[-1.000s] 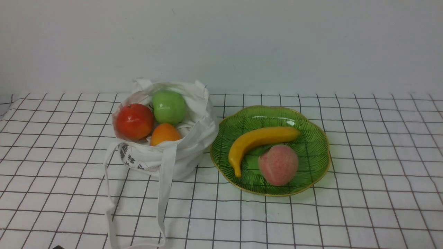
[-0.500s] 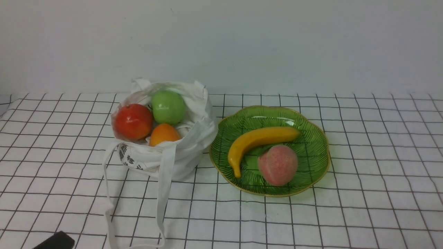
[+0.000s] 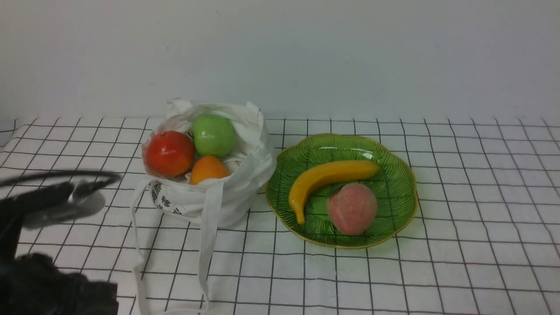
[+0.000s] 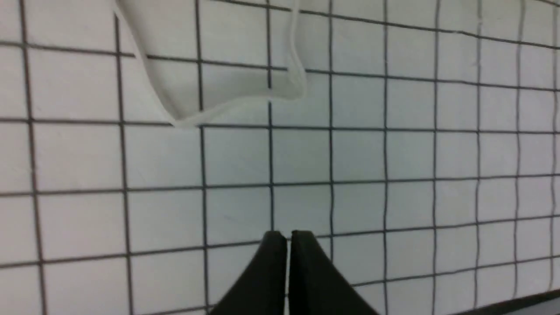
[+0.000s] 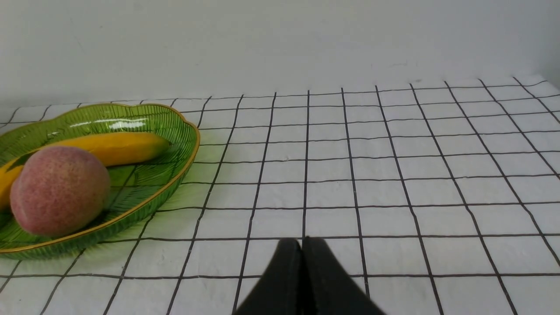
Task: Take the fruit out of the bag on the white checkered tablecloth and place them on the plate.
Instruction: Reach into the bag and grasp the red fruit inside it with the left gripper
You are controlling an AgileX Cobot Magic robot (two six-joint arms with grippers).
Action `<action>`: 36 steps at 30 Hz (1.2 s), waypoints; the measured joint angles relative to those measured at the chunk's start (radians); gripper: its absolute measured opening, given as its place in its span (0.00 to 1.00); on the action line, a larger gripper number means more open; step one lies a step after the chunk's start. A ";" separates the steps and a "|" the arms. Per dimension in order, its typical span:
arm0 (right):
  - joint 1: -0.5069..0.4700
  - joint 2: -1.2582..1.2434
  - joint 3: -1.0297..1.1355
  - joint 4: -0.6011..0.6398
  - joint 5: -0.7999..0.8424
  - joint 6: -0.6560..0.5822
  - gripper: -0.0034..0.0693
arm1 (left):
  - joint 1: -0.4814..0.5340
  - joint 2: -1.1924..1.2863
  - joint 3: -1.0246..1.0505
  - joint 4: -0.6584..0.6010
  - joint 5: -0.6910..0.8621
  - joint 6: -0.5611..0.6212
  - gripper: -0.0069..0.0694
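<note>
- Front view: three fruits in bag [image 3: 232, 192], two on plate [image 3: 393, 183]; your step is first reach.
- Left gripper [image 4: 288, 236] clenched, empty; right gripper [image 5: 302, 241] likewise.
- Next, open left over bag.

**gridlock_99:** What does your rig actually look like on cam?

**me:** Basically all black from my seat. The left arm [image 3: 48, 286] is a blurry black lump with a wrinkly cover, a thin black cable [image 3: 65, 173] arching over it and a smeared greyish patch beneath that. The left gripper [image 4: 287, 238] and right gripper [image 5: 302, 245] both have plain matte black wedge fingers, tapering to blunt tips.
</note>
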 joint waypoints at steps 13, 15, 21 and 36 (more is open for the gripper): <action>0.000 0.000 0.000 0.000 0.000 0.000 0.03 | 0.000 0.418 -0.424 0.110 -0.083 0.008 0.40; 0.000 0.000 0.000 0.000 0.000 0.000 0.03 | 0.000 0.447 -0.462 0.110 -0.107 0.012 0.48; 0.000 0.000 0.000 0.000 0.000 0.000 0.03 | 0.000 0.626 -0.614 0.112 -0.188 0.081 0.83; 0.000 0.000 0.000 0.000 0.000 0.000 0.03 | 0.000 0.957 -0.829 0.154 -0.286 0.157 0.99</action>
